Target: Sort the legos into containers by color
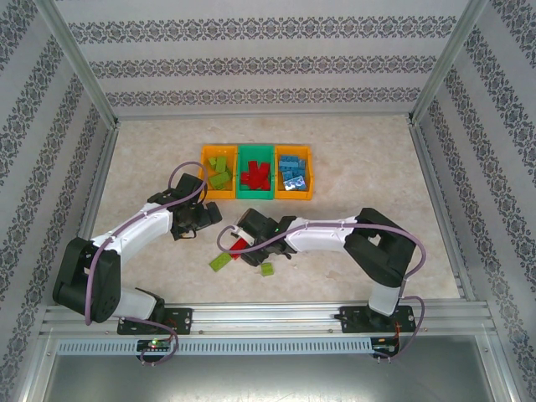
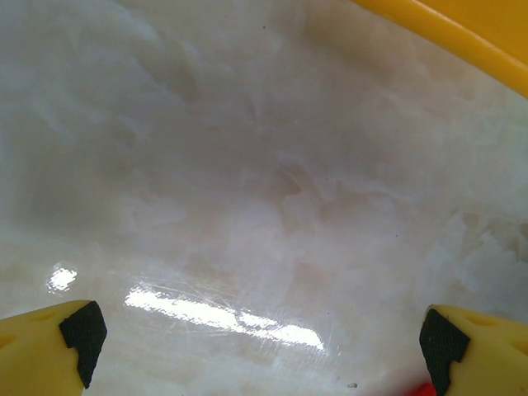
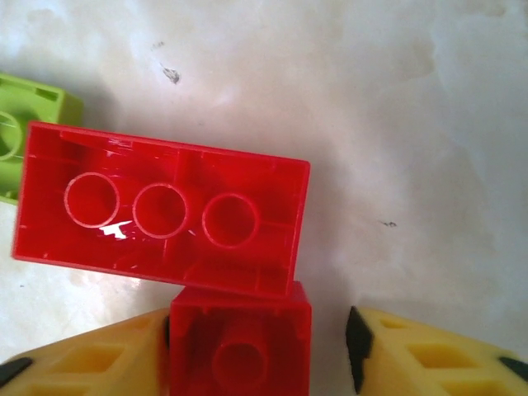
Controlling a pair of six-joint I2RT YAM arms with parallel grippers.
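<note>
Two red legos lie upside down under my right gripper point(image 3: 262, 351): a long one point(image 3: 161, 210) and a small square one point(image 3: 239, 346) touching its near edge. The small one sits between the yellow fingers; the left pad rests against it and the right pad point(image 3: 356, 346) stands a gap away, so the gripper is open. A lime green lego point(image 3: 29, 132) lies at the far left. From above, my right gripper point(image 1: 243, 241) hovers over the red lego point(image 1: 238, 246). My left gripper point(image 1: 205, 216) is wide open over bare table point(image 2: 260, 346).
Three joined containers sit behind: a left orange one point(image 1: 203, 172) with green legos, a green middle one point(image 1: 255, 147) with red legos, a right orange one point(image 1: 310, 172) with blue legos. Two green legos point(image 1: 221, 262) point(image 1: 267, 269) lie near the front. An orange rim point(image 2: 462, 33) shows at the left wrist view's top right.
</note>
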